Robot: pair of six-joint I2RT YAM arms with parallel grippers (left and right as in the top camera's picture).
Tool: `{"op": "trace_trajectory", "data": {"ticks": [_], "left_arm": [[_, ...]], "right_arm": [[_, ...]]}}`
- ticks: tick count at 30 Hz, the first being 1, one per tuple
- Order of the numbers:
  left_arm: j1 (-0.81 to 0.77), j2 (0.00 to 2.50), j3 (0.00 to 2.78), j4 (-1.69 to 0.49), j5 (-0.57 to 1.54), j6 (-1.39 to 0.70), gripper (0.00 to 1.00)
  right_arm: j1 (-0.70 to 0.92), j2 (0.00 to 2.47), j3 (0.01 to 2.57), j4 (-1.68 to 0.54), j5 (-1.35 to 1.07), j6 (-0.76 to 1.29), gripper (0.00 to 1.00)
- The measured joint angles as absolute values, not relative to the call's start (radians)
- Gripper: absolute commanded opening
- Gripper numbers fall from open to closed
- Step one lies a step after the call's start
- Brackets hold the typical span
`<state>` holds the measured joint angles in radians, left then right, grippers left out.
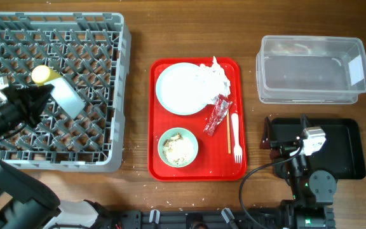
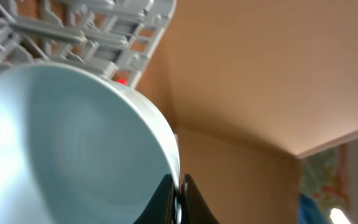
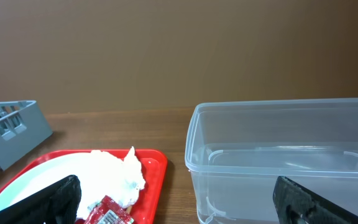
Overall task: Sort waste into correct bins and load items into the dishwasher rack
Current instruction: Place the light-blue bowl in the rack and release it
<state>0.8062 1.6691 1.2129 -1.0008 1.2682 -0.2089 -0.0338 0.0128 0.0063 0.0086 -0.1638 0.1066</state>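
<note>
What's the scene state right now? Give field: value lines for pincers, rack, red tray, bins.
left pincer: shut on the rim of the pale blue bowl, at the dishwasher rack
right pincer: open, holding nothing, over the black tray
in rack: yellow cup
on red tray: plate with napkin on its edge, red wrapper, wooden stick, fork, green bowl holding food scraps
clear tub: nothing visible inside
</note>
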Motion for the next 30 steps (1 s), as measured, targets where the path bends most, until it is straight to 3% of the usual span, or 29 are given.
{"op": "trace_trajectory", "data": {"ticks": [3, 12, 13, 16, 19, 23, 25, 26, 28, 30], "left_arm": [[0.807, 1.670, 1.209, -0.912, 1.228, -0.176, 0.04], [0.811, 1.661, 1.221, -0.937, 1.045, -0.160, 0.04], [0.812, 1.647, 1.228, -0.942, 0.993, -0.182, 0.11], [0.815, 1.632, 1.237, -0.931, 0.882, -0.230, 0.20], [0.833, 1.637, 1.237, -0.941, 0.666, -0.264, 0.35], [0.822, 1.660, 1.240, -1.006, 0.364, -0.336, 0.36], [0.820, 1.659, 1.250, -1.021, 0.292, -0.355, 0.30], [0.820, 1.657, 1.265, -1.040, 0.265, -0.362, 0.18], [0.820, 1.638, 1.292, -1.065, 0.243, -0.379, 0.04], [0.813, 1.575, 1.324, -1.090, 0.239, -0.389, 0.04]], "right_arm": [[-0.034, 0.013, 0.006, 0.008, -0.164, 0.107, 1.00], [-0.034, 0.013, 0.006, 0.009, -0.164, 0.107, 1.00], [-0.034, 0.013, 0.006, 0.009, -0.164, 0.107, 1.00], [-0.034, 0.013, 0.006, 0.008, -0.164, 0.107, 1.00], [-0.034, 0.013, 0.006, 0.009, -0.164, 0.107, 1.00], [-0.034, 0.013, 0.006, 0.008, -0.164, 0.107, 0.99], [-0.034, 0.013, 0.006, 0.009, -0.164, 0.107, 1.00], [-0.034, 0.013, 0.006, 0.009, -0.164, 0.107, 1.00], [-0.034, 0.013, 0.006, 0.008, -0.164, 0.107, 1.00], [-0.034, 0.013, 0.006, 0.009, -0.164, 0.107, 1.00]]}}
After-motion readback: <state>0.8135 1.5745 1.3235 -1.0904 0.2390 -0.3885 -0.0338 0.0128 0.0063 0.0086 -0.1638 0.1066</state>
